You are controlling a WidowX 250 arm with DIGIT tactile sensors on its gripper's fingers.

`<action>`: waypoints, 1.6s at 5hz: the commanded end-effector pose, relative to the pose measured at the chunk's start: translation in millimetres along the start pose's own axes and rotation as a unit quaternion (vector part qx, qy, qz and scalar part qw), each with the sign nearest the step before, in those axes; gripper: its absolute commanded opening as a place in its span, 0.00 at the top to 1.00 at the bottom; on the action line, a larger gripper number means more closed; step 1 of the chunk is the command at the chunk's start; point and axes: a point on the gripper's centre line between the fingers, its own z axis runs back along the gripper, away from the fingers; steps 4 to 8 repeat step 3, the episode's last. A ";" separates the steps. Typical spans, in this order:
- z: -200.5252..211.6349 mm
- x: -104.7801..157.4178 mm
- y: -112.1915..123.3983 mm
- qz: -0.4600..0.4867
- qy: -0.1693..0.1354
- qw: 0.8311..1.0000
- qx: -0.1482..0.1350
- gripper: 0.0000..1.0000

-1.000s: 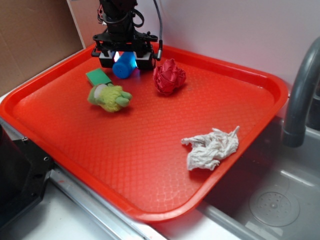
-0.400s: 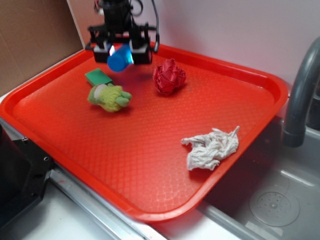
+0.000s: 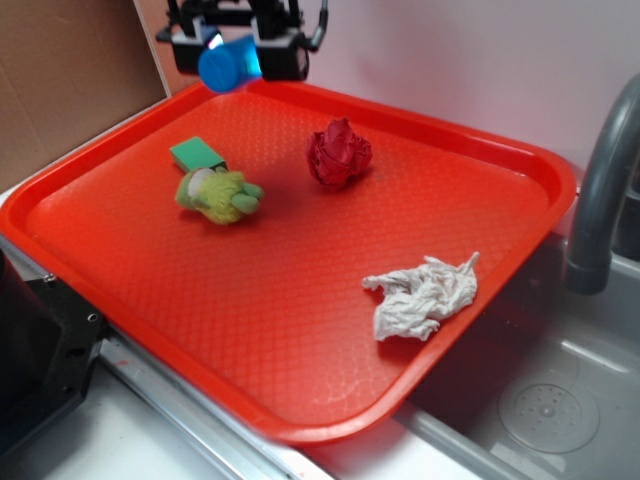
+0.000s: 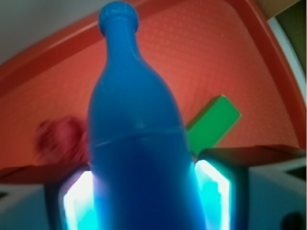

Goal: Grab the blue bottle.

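The blue bottle (image 3: 228,62) hangs in the air above the far left corner of the red tray (image 3: 470,150), clamped between the black fingers of my gripper (image 3: 232,52). In the wrist view the blue bottle (image 4: 136,143) fills the middle, cap pointing away, with my gripper (image 4: 144,201) shut on its body and both pads pressed against its sides. The bottle touches nothing on the tray.
On the tray lie a green block (image 3: 195,154), a green plush toy (image 3: 218,194), a crumpled red cloth (image 3: 338,154) and a crumpled white cloth (image 3: 420,294). A grey faucet (image 3: 598,190) and sink (image 3: 545,410) stand at the right. A cardboard wall (image 3: 70,70) rises at the left.
My gripper has risen from the tray's far left corner with the blue bottle held in it. The bottle has left the tray surface. Nothing else moved.
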 end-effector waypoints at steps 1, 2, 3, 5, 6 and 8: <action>51.7 -44.6 10.3 -0.097 -0.021 0.995 -0.032 1.00; 51.4 -51.4 14.3 -0.114 -0.016 0.993 -0.037 1.00; 51.5 -49.6 11.3 -0.133 -0.004 0.991 -0.028 1.00; 51.5 -49.6 11.3 -0.133 -0.004 0.991 -0.028 1.00; 51.5 -49.6 11.3 -0.133 -0.004 0.991 -0.028 1.00; 51.5 -49.6 11.3 -0.133 -0.004 0.991 -0.028 1.00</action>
